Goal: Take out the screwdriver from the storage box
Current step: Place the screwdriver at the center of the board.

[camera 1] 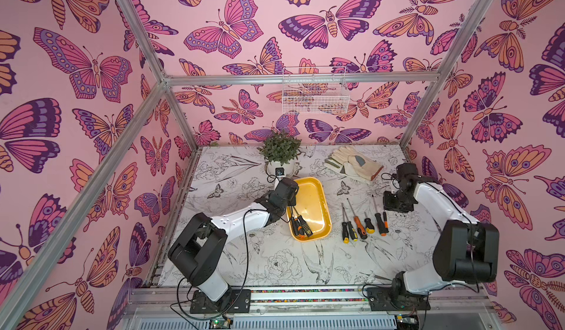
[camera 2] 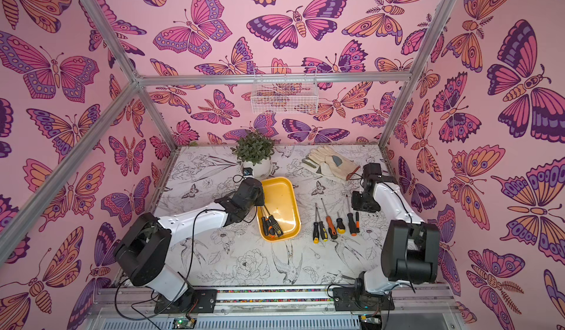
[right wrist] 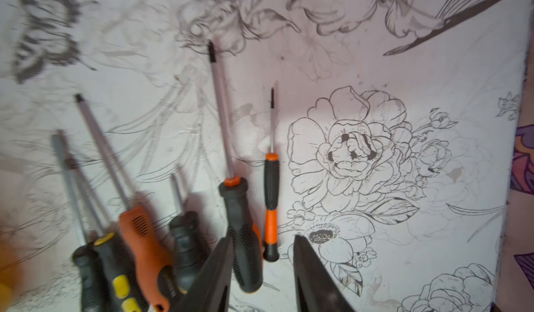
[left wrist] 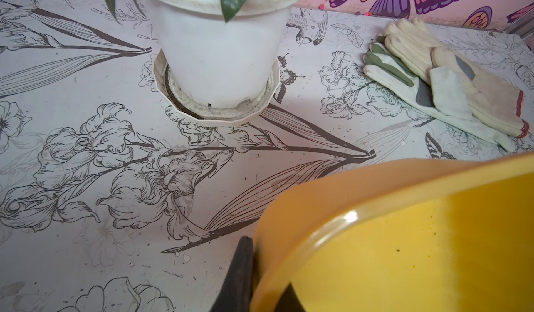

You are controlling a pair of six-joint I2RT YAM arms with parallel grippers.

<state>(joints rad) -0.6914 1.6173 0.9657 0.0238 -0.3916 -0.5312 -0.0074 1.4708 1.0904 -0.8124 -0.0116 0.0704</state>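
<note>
- The yellow storage box (camera 1: 315, 197) sits mid-worktop (camera 1: 244, 267), its long axis running up the frame with a slight lean.
- In its lower left corner lie the boxed screwdrivers (camera 1: 302, 226), bunched together. I count at least two, perhaps three. Their handles are toward the bottom of the frame and their shafts point up and a little left.
- Six loose screwdrivers (camera 1: 362, 226) lie in a row on the worktop to the right of the box. They are roughly parallel, handles low and tips up the frame.
- The left end effector (left wrist: 267, 264) is clamped on the box's left rim, one finger outside the wall and one inside.
- The left wrist overhangs that rim just above the boxed screwdrivers.
- The right end effector (right wrist: 262, 238) has its jaws apart and holds nothing. It hovers over the right end of the row, above the slim orange screwdriver (right wrist: 271, 180).
- One potted plant (camera 1: 279, 151) stands just beyond the box's upper end.
- One pair of gloves (camera 1: 351, 163) lies at the upper right.
- One white wire basket (camera 1: 315, 91) hangs on the back wall.
</note>
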